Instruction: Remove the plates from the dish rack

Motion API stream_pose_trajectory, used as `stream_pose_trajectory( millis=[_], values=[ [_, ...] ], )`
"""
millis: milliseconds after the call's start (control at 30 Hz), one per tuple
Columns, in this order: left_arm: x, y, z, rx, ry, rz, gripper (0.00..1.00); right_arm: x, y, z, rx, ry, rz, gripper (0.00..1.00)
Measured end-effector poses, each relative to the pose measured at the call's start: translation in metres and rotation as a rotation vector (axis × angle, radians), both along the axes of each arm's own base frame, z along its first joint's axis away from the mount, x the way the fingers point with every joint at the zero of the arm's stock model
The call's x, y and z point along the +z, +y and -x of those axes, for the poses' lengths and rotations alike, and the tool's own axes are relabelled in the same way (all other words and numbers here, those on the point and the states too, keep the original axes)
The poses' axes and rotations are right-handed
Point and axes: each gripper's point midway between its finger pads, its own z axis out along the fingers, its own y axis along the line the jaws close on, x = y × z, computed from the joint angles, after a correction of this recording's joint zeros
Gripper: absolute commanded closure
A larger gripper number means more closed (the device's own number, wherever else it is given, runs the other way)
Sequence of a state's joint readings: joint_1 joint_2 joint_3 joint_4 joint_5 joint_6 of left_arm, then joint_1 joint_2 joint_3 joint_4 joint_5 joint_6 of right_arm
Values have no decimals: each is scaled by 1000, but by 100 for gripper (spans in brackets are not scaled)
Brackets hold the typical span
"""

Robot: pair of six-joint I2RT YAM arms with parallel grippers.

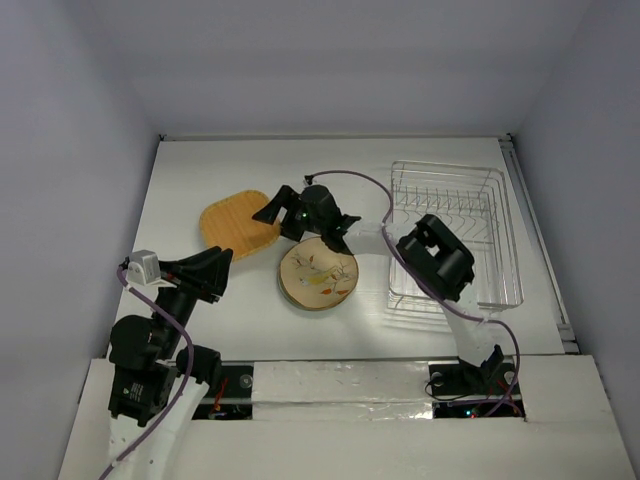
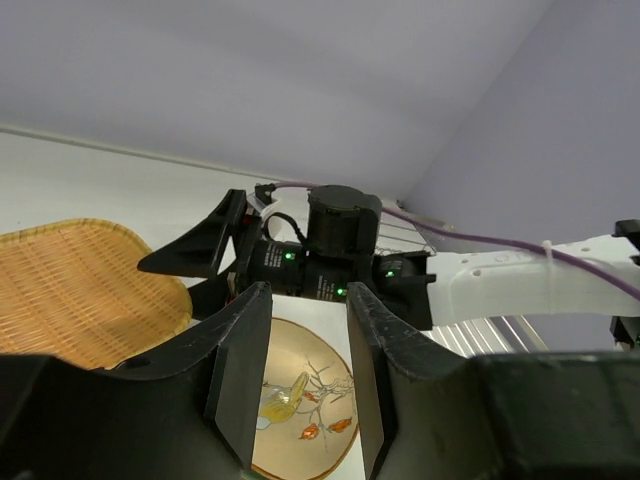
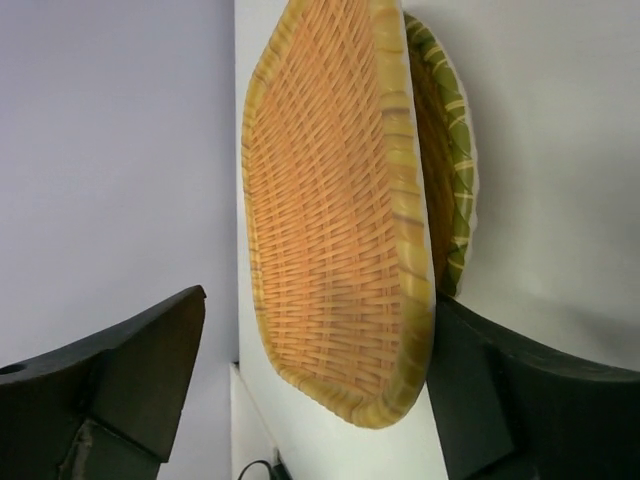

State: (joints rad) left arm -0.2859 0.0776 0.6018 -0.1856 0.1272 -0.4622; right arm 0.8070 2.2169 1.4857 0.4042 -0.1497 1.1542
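Note:
A rounded-square orange woven plate point(image 1: 237, 226) lies on the table left of centre, stacked on a green-patterned plate point(image 3: 456, 140) whose rim shows only in the right wrist view. My right gripper point(image 1: 284, 221) is open at the woven plate's point(image 3: 330, 220) right edge, and one finger point(image 3: 500, 400) is against the rim. The cream plate with floral print point(image 1: 317, 276) lies flat just below it. My left gripper point(image 1: 207, 272) hovers left of the cream plate point(image 2: 300, 400), its jaws apart with nothing between them. The wire dish rack point(image 1: 500, 235) at the right holds no plates.
The right arm point(image 1: 438, 262) reaches from its base across the rack's left side, trailing a purple cable point(image 1: 365, 180). White walls close in the table at the back and on both sides.

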Motion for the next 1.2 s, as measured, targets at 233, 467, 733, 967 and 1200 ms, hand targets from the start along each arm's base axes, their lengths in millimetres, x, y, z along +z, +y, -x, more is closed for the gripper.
stream_pose_trajectory(
  millis=[233,467,733,967,1200],
  values=[
    [-1,1,-2,9,4,-2,48,17,-25,7,-42,-52,109,2],
    [-4,1,-6,15,21,-6,32,10,-44,7,-80,-79,205,0],
    [-6,2,-9,24,35,-8,11,7,-81,28,-105,-106,315,68],
    [-10,1,-13,25,56,-12,1,130,-148,60,-206,-355,261,100],
    [-11,3,-14,37,61,-12,1,253,-256,119,-386,-648,157,97]
  ],
)
